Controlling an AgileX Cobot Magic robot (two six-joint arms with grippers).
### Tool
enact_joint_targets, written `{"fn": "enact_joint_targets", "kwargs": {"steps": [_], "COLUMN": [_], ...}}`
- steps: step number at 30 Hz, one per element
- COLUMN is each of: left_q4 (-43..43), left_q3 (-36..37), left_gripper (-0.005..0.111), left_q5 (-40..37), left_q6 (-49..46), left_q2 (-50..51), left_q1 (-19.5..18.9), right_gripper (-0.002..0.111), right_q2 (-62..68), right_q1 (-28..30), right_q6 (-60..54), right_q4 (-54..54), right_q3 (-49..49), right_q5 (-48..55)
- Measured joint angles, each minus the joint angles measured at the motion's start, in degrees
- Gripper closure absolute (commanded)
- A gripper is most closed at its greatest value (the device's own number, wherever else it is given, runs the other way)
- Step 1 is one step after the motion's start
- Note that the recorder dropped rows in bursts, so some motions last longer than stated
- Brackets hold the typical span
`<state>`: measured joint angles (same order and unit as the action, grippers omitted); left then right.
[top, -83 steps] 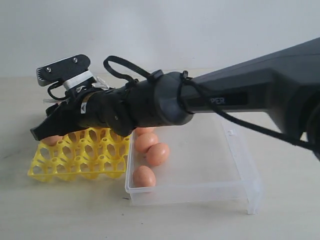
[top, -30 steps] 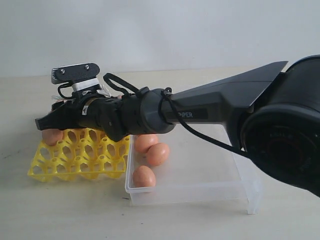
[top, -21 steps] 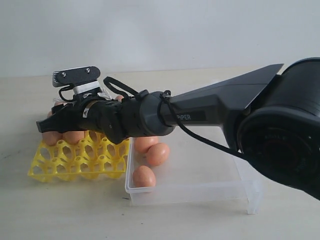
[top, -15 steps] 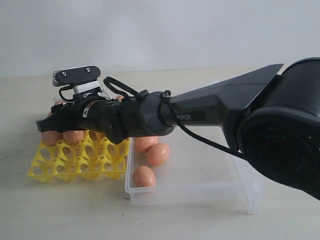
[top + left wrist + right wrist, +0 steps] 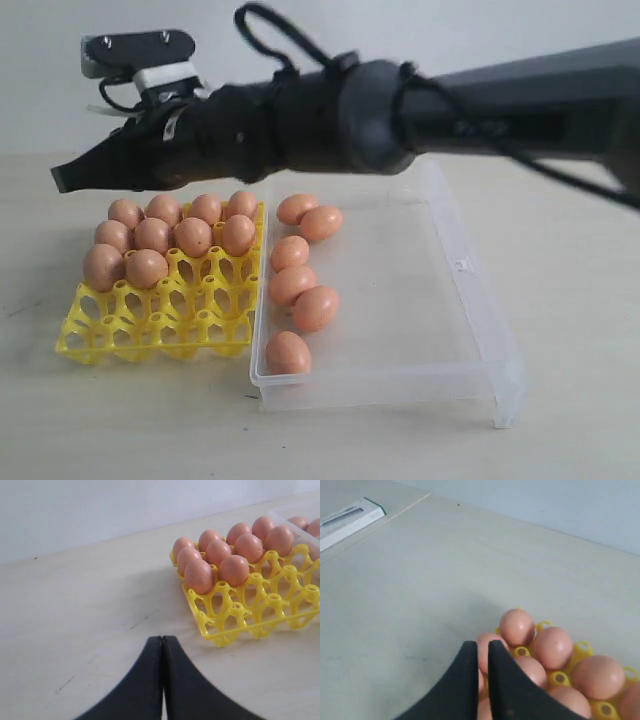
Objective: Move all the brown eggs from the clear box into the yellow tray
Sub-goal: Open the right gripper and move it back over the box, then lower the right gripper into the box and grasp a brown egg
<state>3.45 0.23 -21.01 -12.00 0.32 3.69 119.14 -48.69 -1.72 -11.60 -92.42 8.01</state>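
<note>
Well, smooth orange-brown oval eggs point(image 5: 192, 237), all alike.

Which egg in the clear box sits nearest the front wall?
The lone egg in the box's front corner, beside the tray. The rest lie further back along the same side wall.

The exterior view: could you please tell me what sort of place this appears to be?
Probably a robotics lab bench, not a kitchen: a pale tabletop against a plain white wall, a robot arm overhead, and the yellow tray and clear box laid out.
</note>
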Motion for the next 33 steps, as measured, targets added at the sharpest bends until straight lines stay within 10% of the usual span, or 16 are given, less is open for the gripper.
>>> {"fn": "enact_joint_targets", "kwargs": {"steps": [6, 11, 17, 33], "left_q4": [0.00, 0.00, 0.00, 0.00], "left_q3": [0.00, 0.00, 0.00, 0.00], "left_gripper": [0.107, 0.107, 0.107, 0.107], "left_q5": [0.00, 0.00, 0.00, 0.00], "left_q6": [0.00, 0.00, 0.00, 0.00], "left_q2": [0.00, 0.00, 0.00, 0.00], "left_q1": [0.00, 0.00, 0.00, 0.00], "right_gripper": [0.093, 0.048, 0.048, 0.052], "right_q2": [-17.72, -24.16, -15.15, -5.68], "right_q1": [3.92, 13.56, 21.90, 22.08], "right_q6": [-3.65, -2.11, -2.81, -10.43], "right_q4": [0.95, -1.19, -15.12, -32.35], "right_q3": [18.51, 26.47, 26.51, 24.51], "right_q5": [14.56, 19.83, 19.70, 24.08]}}
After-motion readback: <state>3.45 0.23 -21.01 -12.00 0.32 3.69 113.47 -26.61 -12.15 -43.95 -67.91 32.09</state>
